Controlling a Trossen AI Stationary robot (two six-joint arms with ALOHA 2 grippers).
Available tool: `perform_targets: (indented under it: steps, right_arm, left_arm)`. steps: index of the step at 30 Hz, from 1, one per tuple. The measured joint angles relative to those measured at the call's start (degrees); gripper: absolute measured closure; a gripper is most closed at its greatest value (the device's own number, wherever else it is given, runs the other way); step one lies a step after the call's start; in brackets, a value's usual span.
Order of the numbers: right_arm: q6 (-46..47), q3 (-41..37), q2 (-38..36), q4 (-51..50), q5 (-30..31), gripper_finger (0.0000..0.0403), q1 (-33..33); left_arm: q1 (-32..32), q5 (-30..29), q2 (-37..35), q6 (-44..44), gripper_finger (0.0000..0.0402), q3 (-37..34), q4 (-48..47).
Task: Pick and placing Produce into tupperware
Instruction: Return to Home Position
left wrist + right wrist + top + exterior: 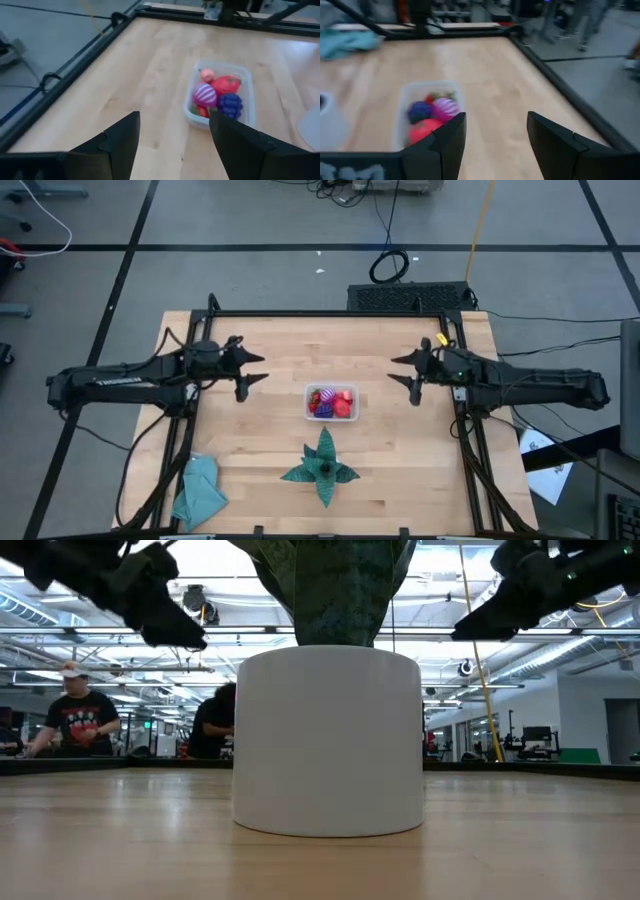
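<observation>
Clear tupperware (pixel 332 402) sits at the centre of the high view on the wooden table (pixel 260 460). All the produce (pixel 226 85) is inside it: striped purple ball, red fruit, dark grape cluster, pink piece. Left gripper (pixel 260 368) hangs centre-left, fingers spread and empty, well apart from the container. Right gripper (pixel 393 369) mirrors it centre-right, fingers also spread and empty. Dark-green leafy plant (pixel 321 468) is just below the container, teal cloth (pixel 198 488) at lower left. In the low view the plant's white pot (pixel 328 740) fills the middle and blocks the container. People (pixel 80 720) are in the left background.
</observation>
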Motion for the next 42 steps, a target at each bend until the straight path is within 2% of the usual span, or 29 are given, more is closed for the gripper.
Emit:
perform_targets:
  steps: [3, 9, 16, 21, 28, 34, 42]
  right_arm:
    - [1.2, -2.3, -0.4, 3.0, -3.2, 0.0202, 0.0]
    - [3.3, -6.1, -0.3, 7.8, -3.4, 0.0202, 0.0]
    - [3.3, -10.0, -0.5, 13.8, -3.5, 0.0202, 0.0]
    - [4.4, -11.3, -3.0, 14.0, -4.1, 0.0202, 0.0]
    - [4.3, -12.4, -10.0, 14.1, -6.3, 0.0202, 0.0]
    - [4.3, -14.0, -14.9, 13.7, -6.2, 0.0202, 0.0]
    - [4.6, -15.2, -17.3, 13.3, -6.1, 0.0202, 0.0]
  left_arm:
    - [0.0, 0.9, -0.2, -0.1, 0.0158, -4.2, 4.5]
    - [1.2, 1.0, -0.1, -2.0, 0.0158, -11.7, 13.4]
    - [3.6, 1.6, -0.2, -4.9, 0.0158, -20.2, 28.8]
    - [5.5, 6.2, -0.5, -6.0, 0.0158, -23.2, 34.6]
    - [7.5, 9.9, -5.9, -5.9, 0.0158, -23.3, 30.5]
    - [8.1, 10.2, -15.7, -6.0, 0.0158, -23.3, 21.4]
    - [5.9, 10.1, -27.8, -8.9, 0.0158, -23.3, 9.1]
